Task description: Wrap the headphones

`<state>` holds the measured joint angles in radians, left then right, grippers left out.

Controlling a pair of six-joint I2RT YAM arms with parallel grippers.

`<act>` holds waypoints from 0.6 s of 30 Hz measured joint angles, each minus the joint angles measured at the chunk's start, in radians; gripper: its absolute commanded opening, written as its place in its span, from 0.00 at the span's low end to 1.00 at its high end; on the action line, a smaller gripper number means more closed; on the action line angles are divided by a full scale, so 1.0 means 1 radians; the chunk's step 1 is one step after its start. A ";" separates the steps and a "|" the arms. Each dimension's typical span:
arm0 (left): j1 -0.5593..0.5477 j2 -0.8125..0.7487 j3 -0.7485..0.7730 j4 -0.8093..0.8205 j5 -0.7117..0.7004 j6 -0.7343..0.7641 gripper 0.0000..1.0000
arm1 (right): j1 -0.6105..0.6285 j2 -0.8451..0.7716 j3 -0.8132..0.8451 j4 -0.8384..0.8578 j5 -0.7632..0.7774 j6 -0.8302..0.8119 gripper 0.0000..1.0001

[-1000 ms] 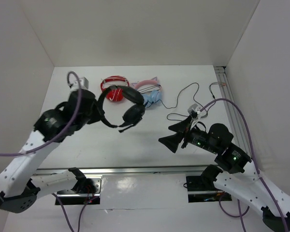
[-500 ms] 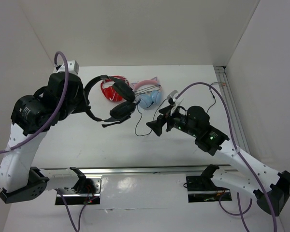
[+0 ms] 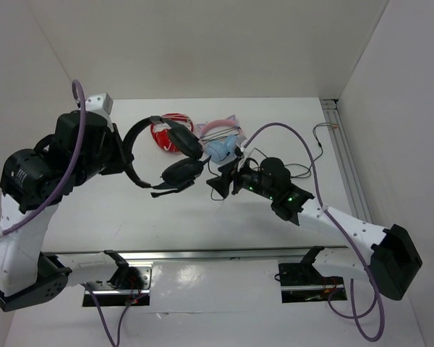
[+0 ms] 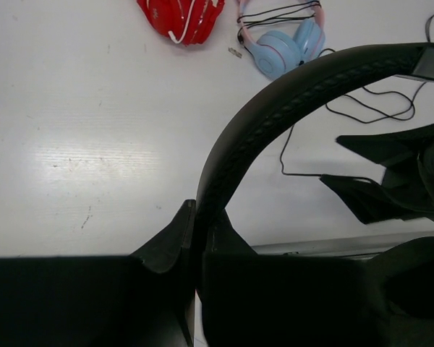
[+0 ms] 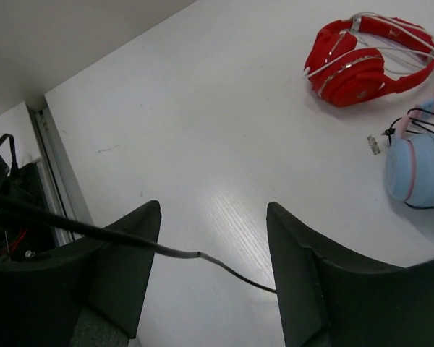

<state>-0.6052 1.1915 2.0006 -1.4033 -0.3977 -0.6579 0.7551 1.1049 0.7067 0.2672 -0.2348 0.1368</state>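
Above the surface (image 3: pixel 130 217), left tool (image 4: pixel 195 231) pinched headphones (image 4: pixel 289 94) aloft, presenting cable (image 5: pixel 166 251) to spread right tool (image 5: pixel 213 217) at 3 o'clock.

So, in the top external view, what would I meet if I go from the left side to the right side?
Left pincer → black headphones → right pincer → rail at the right. The red headphones and cat-ear headphones overlap the black ones, so I omit them.
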 measured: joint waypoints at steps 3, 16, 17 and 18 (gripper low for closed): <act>0.000 -0.002 0.018 0.002 0.035 -0.004 0.00 | 0.002 0.074 -0.022 0.126 -0.026 0.034 0.56; 0.001 -0.082 0.025 0.037 0.053 -0.136 0.00 | 0.113 0.550 0.008 0.547 -0.062 0.183 0.16; 0.001 -0.090 0.025 0.037 0.038 -0.158 0.00 | 0.127 0.579 0.020 0.565 -0.058 0.187 0.17; 0.001 -0.099 0.025 0.037 0.023 -0.179 0.00 | 0.140 0.606 0.033 0.579 -0.050 0.190 0.19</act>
<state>-0.6044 1.0924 2.0258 -1.3663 -0.3752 -0.8371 0.8951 1.7111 0.7399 0.8467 -0.2844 0.3267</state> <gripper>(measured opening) 0.117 0.168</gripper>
